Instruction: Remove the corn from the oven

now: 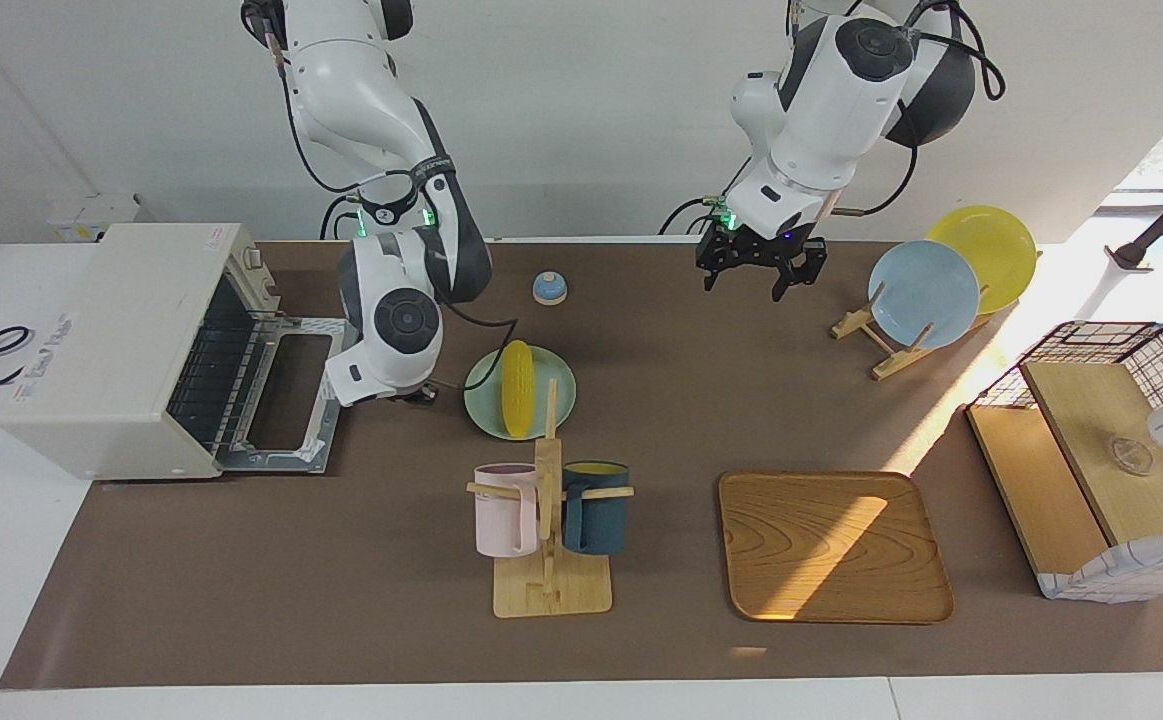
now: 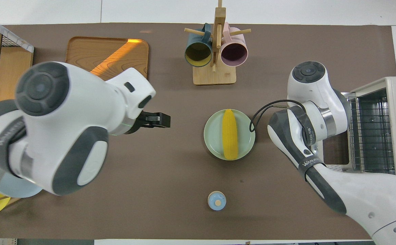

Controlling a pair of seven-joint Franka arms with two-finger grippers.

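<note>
A brown mat (image 1: pixel 341 560) covers the white table, with a pale wall at the robots' end. The left gripper (image 1: pixel 759 272) hangs over bare mat, fingers spread. The right gripper sits hidden under its own wrist between the open oven (image 1: pixel 131 350) and the green plate (image 2: pixel 215 146); its state cannot be told. The corn (image 2: pixel 230 134) lies on that plate, long axis running toward and away from the robots. Both views show it unobstructed

Right hand (image 1: pixel 419 395) hidden under its own arm.
</note>
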